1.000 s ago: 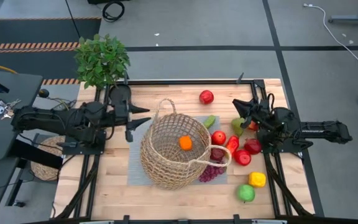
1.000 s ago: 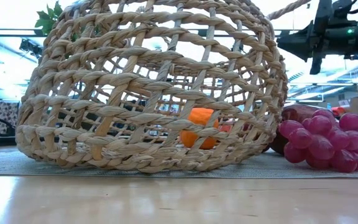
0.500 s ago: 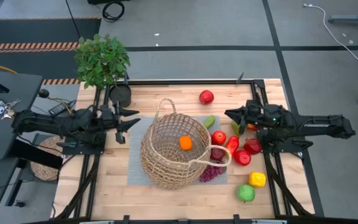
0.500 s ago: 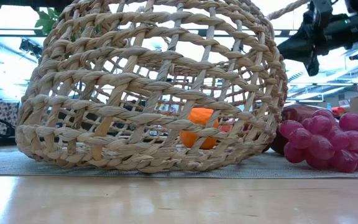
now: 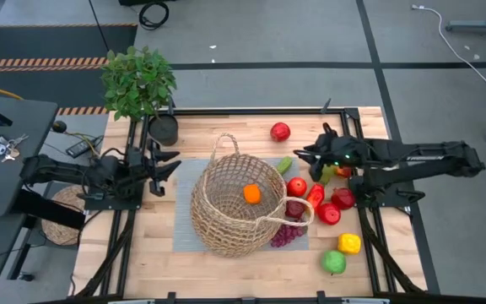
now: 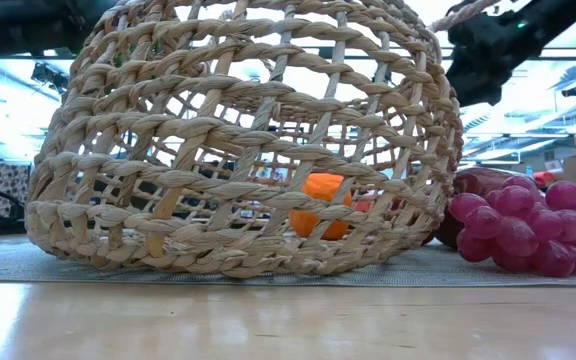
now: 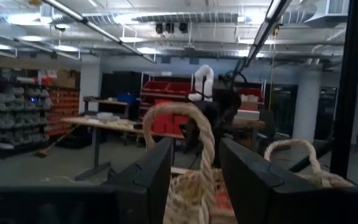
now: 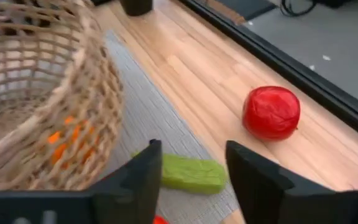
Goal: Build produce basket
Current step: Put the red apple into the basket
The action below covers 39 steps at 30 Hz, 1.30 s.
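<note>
The tan wicker basket (image 5: 236, 207) rests by its bottom on a grey mat (image 5: 184, 198), with an orange (image 5: 251, 193) inside; both also show in the low view (image 6: 238, 150) (image 6: 323, 215). My left gripper (image 5: 169, 169) is open and empty left of the basket, facing its loop handle (image 7: 197, 140). My right gripper (image 5: 302, 159) is open and empty right of the basket, above a green piece (image 8: 191, 174) on the mat's edge. A red apple (image 8: 271, 112) lies beyond it. More produce lies right of the basket: apples (image 5: 342, 198), a red pepper (image 5: 315, 196) and grapes (image 6: 528, 230).
A potted plant (image 5: 139, 80) in a black pot (image 5: 164, 128) stands at the far left corner. A yellow piece (image 5: 349, 243) and a green apple (image 5: 334, 262) lie near the front right. Bare wood (image 5: 142, 262) shows at the front left.
My left gripper has drawn back from the basket toward the table's left edge. My right gripper has moved toward the table's left, toward the green piece beside the basket. The basket and the produce have stayed in place.
</note>
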### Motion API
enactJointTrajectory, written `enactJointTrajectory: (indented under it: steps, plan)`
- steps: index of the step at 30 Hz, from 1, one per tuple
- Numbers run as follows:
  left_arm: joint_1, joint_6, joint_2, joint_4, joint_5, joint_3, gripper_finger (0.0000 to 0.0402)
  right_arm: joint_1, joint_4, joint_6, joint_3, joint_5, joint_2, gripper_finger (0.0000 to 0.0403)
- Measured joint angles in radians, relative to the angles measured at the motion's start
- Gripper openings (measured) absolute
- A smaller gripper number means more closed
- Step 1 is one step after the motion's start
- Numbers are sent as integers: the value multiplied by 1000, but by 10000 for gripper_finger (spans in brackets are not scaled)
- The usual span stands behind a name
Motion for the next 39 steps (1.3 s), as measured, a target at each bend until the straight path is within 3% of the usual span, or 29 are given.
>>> enactJointTrajectory:
  steps: [10, 17, 30, 39]
  plan:
    - [-22, -2, -5, -10, 0, -26, 145, -246, 110, -91, 3, -171, 192, 332]
    - [-65, -1, -3, -106, 0, -26, 146, -342, 250, -159, 3, -246, 317, 391]
    - [-143, -59, -3, -234, -61, -26, 143, -427, 278, -244, 202, -290, 587, 400]
    - [-155, -64, -3, -288, -63, -26, 146, -498, 290, -298, 266, -291, 756, 400]
